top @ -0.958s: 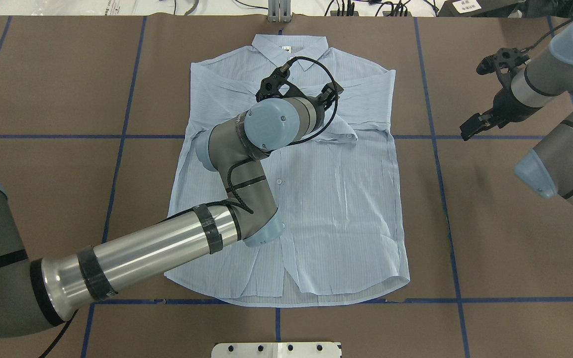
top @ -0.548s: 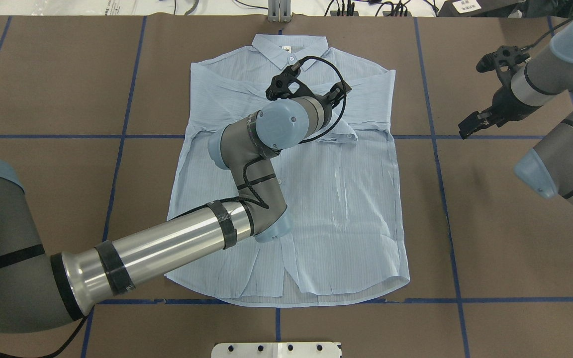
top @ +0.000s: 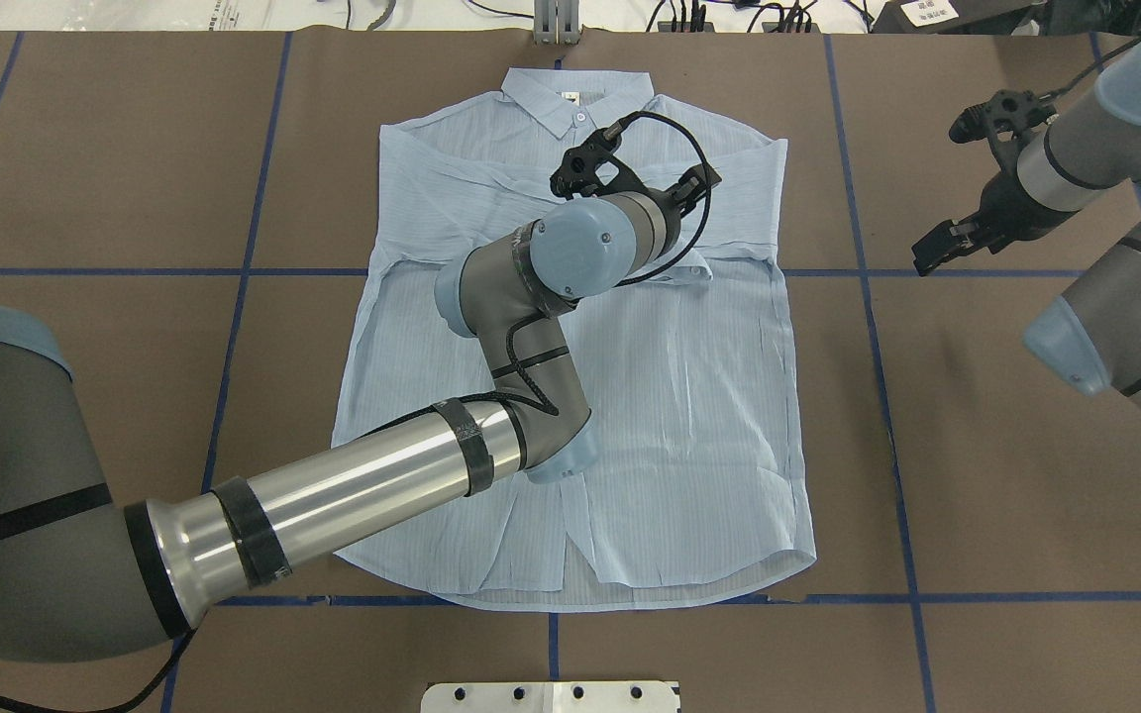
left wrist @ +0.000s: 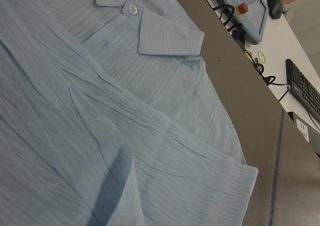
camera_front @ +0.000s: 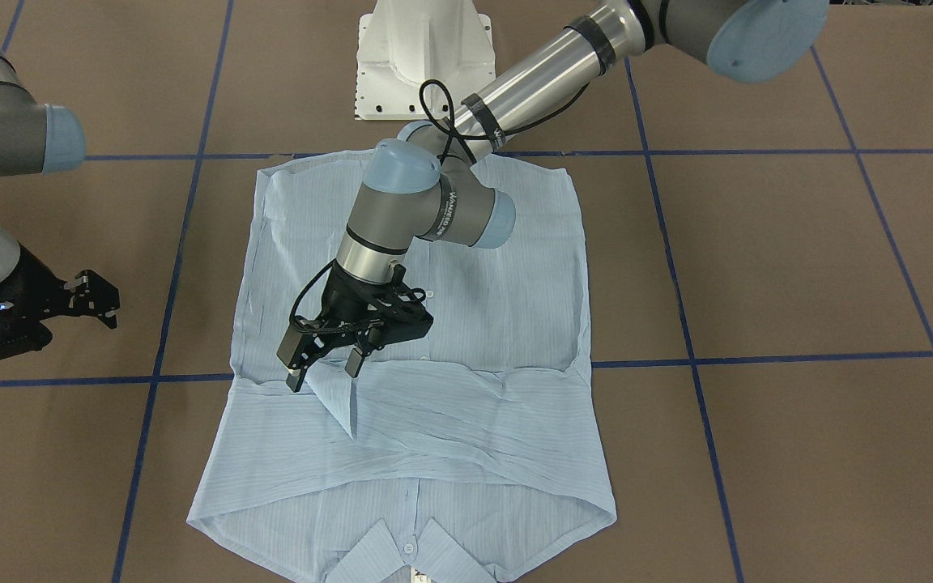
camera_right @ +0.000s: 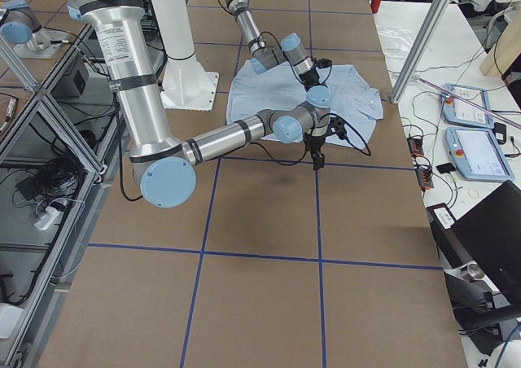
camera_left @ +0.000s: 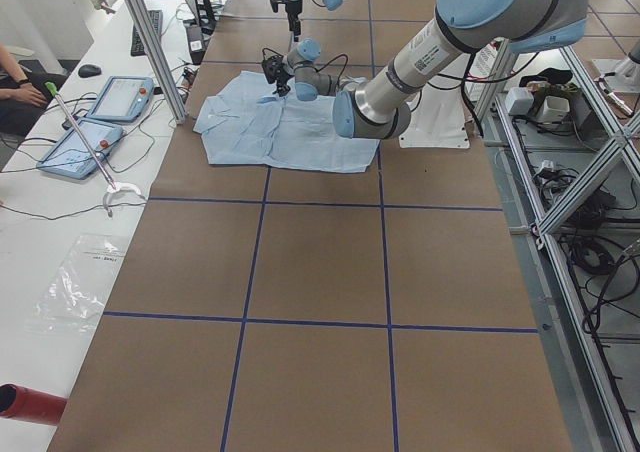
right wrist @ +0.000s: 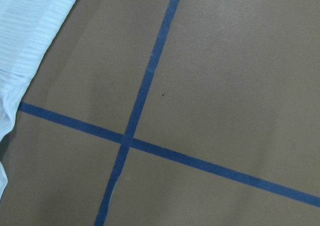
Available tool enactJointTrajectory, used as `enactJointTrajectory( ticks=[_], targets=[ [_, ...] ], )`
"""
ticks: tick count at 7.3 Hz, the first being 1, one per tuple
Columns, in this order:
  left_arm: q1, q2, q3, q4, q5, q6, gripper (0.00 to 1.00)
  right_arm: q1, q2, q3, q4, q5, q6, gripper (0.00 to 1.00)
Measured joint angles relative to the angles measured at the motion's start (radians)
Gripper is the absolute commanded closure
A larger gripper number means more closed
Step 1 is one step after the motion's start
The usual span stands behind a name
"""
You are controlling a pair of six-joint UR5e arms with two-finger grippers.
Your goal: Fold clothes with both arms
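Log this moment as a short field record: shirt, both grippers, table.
shirt: pale blue, spread flat, button side up, collar at the edge far from the robot
sleeves: folded across the chest
left gripper: open, low over the folded sleeves; contact with the cloth unclear
right gripper: open, over bare table beside the shirt, holding nothing
table: brown surface with a blue tape grid
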Motion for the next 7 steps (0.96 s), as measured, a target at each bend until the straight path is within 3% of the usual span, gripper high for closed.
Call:
enactJointTrajectory(
  ticks=[7],
  targets=[
    [0.007,-0.015,0.073,0.0,0.056,0.014,0.0,0.0,0.0,-0.008,0.0,0.0,0.001,0.0]
  ],
)
